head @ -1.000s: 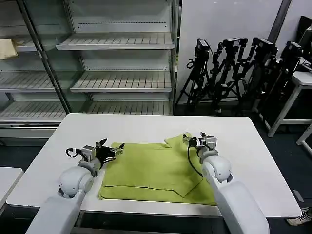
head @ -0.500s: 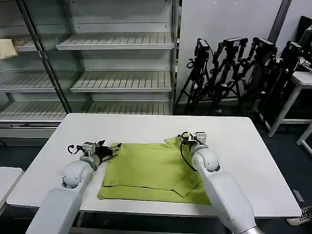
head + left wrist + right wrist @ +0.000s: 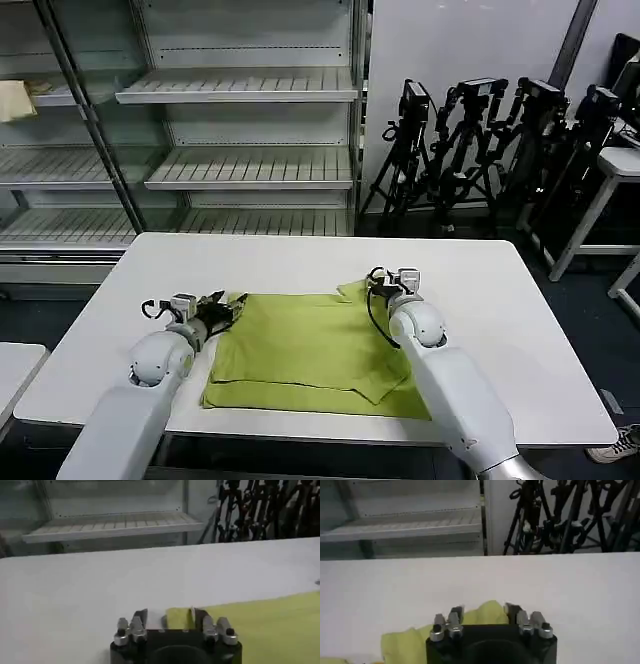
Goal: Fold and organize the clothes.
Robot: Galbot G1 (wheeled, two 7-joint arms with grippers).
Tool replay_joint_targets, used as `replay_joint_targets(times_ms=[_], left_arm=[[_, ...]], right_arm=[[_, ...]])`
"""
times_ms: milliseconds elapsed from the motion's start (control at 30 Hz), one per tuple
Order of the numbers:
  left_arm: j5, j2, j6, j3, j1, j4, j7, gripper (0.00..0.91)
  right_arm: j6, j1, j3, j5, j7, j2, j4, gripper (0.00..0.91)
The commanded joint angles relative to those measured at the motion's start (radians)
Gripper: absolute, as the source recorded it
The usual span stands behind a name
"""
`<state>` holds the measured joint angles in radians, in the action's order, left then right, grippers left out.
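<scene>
Seemingly unlabelled green T-shirt (image 3: 310, 345), both end effectors gripping.

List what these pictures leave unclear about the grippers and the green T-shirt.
- Left gripper, left wrist view: its fingertips show above the housing, but a grip on the T-shirt corner is unconfirmed.
- Right gripper, right wrist view: its fingertips show either side of bunched fabric, but a grip is likewise unconfirmed.
- T-shirt's near right part, head view: covered by the right arm.
- Neck label: cannot be made out.

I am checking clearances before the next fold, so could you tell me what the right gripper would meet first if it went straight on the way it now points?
The right gripper already has the T-shirt's bunched far edge between its fingers. Beyond that, bare white table seems free to its far edge, though depth is hard to judge.
</scene>
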<state>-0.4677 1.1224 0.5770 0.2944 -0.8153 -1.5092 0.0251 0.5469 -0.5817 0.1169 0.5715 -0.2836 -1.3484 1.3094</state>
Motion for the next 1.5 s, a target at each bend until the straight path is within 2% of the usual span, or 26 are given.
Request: replay_joint_targets(times_ms=[33,167,300,433,533,767,1067,1267,1500], left_arm=[[-0.003,0.001,0.003,-0.003,0.000,0.011,0.008,0.010],[0.003,0.004,0.002,-0.007,-0.003,0.006,0.020,0.010],[0.001,0.009,0.000,-0.004,-0.005,-0.007,0.021,0.010],[-0.021,-0.004,0.000,0.015,-0.026,-0.080,0.017,0.010],[-0.038,-0.030,0.000,0.035,-0.067,-0.148,0.012,0.010],[-0.056,-0.049,-0.001,0.085,-0.229,-0.336,-0.004,0.010],[-0.025,-0.049,-0.006,0.121,-0.377,-0.489,-0.020,0.010],[0.012,-0.034,-0.020,0.127,-0.440,-0.526,-0.028,0.010],[0.053,-0.010,-0.017,0.129,-0.496,-0.558,-0.048,0.010]], right_arm=[[0.002,0.005,-0.001,0.018,0.009,-0.005,-0.014,0.000],[-0.006,-0.002,0.001,0.014,0.021,-0.003,-0.011,0.000],[-0.047,-0.015,0.007,0.000,0.026,-0.002,0.001,0.000],[-0.056,-0.052,0.016,0.000,0.020,0.025,0.101,0.000],[-0.042,-0.102,0.018,0.025,0.011,0.069,0.244,0.000],[-0.021,-0.253,0.055,0.054,-0.011,0.164,0.490,0.000],[-0.023,-0.467,0.102,0.054,-0.005,0.234,0.661,0.000],[-0.035,-0.562,0.129,0.031,-0.002,0.267,0.733,0.000],[-0.063,-0.665,0.160,0.004,-0.001,0.259,0.784,0.000]])
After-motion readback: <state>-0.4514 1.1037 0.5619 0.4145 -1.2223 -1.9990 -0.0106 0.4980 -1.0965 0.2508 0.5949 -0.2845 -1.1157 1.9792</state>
